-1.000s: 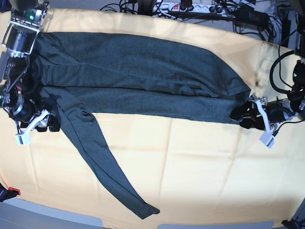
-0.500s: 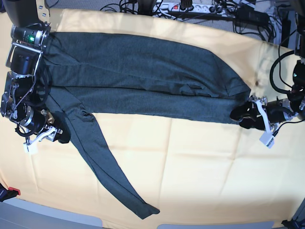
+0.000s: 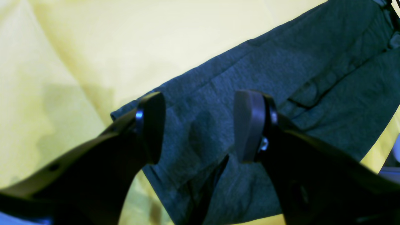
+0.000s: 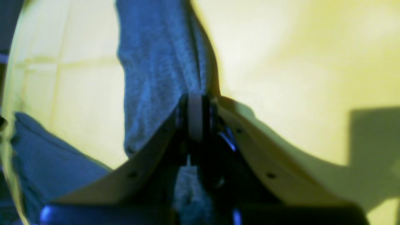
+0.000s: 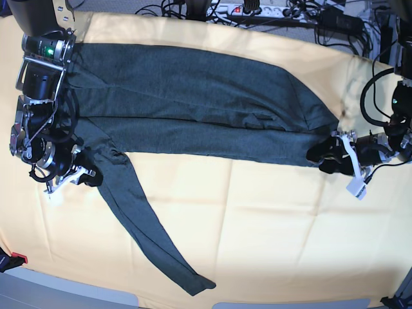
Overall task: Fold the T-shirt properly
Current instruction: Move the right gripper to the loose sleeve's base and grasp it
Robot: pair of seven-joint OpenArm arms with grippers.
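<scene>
The T-shirt (image 5: 193, 103) is dark charcoal heathered knit, plain, folded lengthwise into a long band that spans the yellow cloth (image 5: 270, 219) from my right claw to my left one. One long sleeve (image 5: 138, 219) runs loose from beside my right claw toward the near edge of the cloth, ending at a hemmed cuff. A small pucker shows in the body fabric on the way toward my left claw.

My right claw (image 4: 195, 117) has its jaws pressed together on the edge of the sleeve where it leaves the body; the wrist view shows the knit pinched between the pads and running away ahead of them.

My left claw (image 3: 200, 125) stands wide, both fingers (image 3: 153, 125) high over the shirt's folded end, fabric lying beneath them; the pads do not touch it.

Beyond the far edge of the cloth lie a power strip (image 5: 248, 9) and tangled cables (image 5: 335, 26), well apart from both claws. Nothing lies on the shirt itself.
</scene>
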